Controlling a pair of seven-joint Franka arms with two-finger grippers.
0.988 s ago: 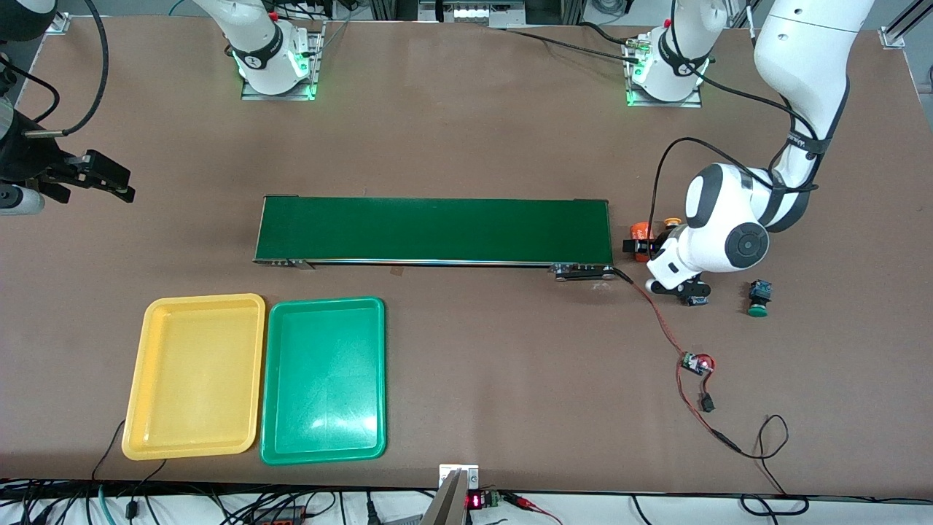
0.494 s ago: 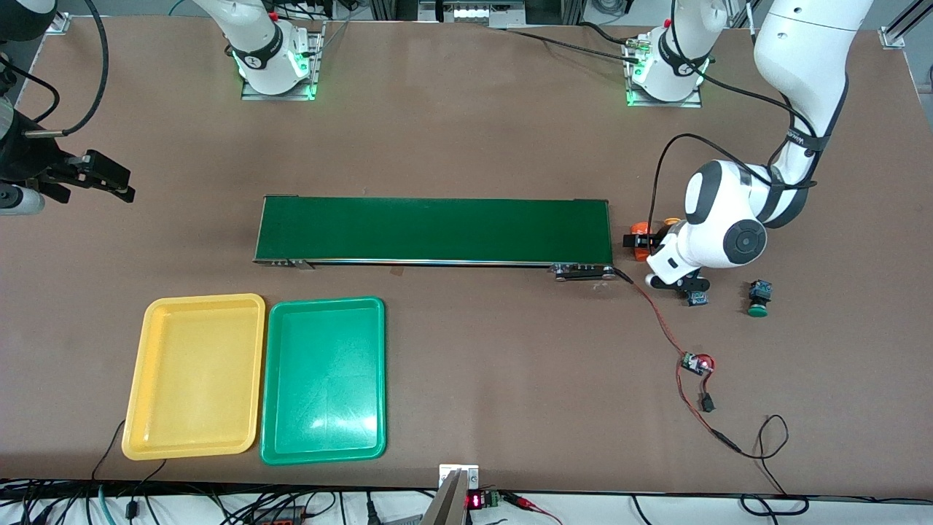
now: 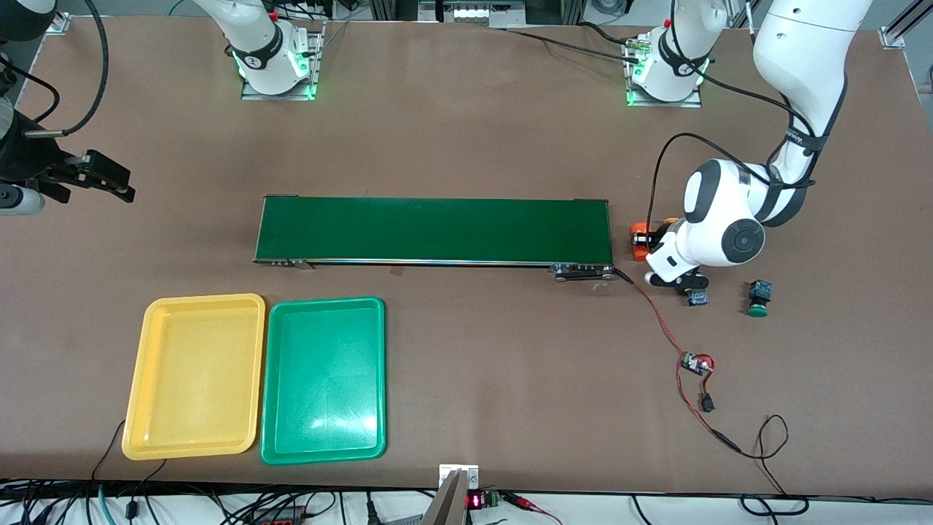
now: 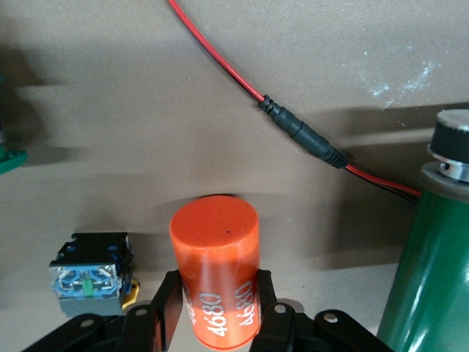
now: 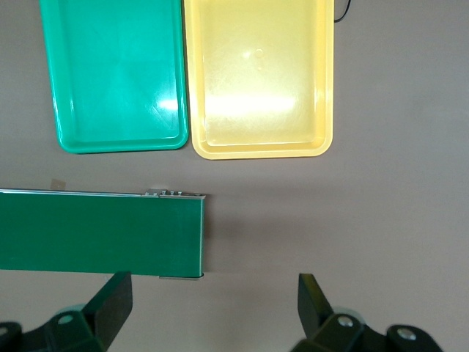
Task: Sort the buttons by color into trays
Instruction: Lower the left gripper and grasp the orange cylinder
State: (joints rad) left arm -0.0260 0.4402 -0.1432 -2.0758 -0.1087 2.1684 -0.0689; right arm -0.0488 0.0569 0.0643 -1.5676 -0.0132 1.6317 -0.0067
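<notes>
Two trays lie side by side on the tabletop toward the right arm's end, nearer the front camera than the conveyor belt [image 3: 434,230]: a yellow tray [image 3: 195,306] and a green tray [image 3: 324,310], both without buttons in them. Buttons in view: one green-capped button [image 3: 759,297] lying on its side at the left arm's end; one button with a black-and-blue body [image 4: 91,270] and a sliver of yellow cap, standing just beside the orange cylinder [image 4: 218,271]; a further blue-bodied piece [image 3: 697,297] partly hidden under the left arm, probably that same button. Left hand [image 4: 214,312]: low at the belt's end, fingers [image 4: 167,308] pressed to either side of the orange cylinder marked "4680", which lies on its side between them — a grip on a thing that is no button. Key relation: the yellow-capped button sits just outside one finger of that hand, apart from the cylinder, so the hand would need to let go and shift sideways toward it; the left arm is much the nearer to all buttons. Right hand [image 5: 212,304]: fingers spread wide and holding nothing, waiting high over the belt's other end, trays in its view. A red wire [image 3: 660,321] trails from the belt's end across the tabletop.
</notes>
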